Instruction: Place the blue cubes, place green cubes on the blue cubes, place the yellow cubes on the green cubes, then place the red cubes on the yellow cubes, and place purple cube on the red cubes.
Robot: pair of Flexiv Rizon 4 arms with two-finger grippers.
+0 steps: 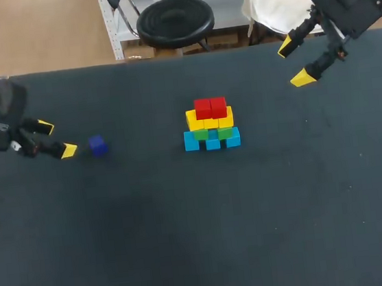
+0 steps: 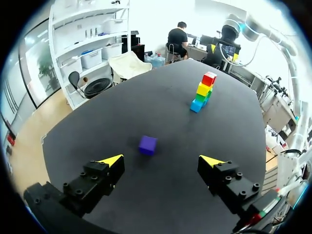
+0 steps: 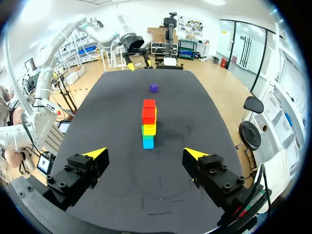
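Note:
A stepped stack of cubes (image 1: 209,124) stands mid-table: blue at the base, green above, then yellow, with two red cubes (image 1: 210,107) on top. The wrist views show the same stack (image 2: 203,91) (image 3: 148,123) ahead of each gripper. The purple cube (image 1: 97,145) lies alone on the table to the left, just ahead of my open left gripper (image 1: 56,138); in the left wrist view the purple cube (image 2: 147,145) rests a short way beyond the gripper (image 2: 163,160), slightly toward one finger. My right gripper (image 1: 293,62) hangs open and empty above the far right of the table, also seen as the gripper (image 3: 145,153).
The black table (image 1: 188,240) carries nothing else in view. My left arm (image 3: 131,43) shows across the table in the right wrist view, and my right arm (image 2: 226,41) shows beyond the stack in the left wrist view.

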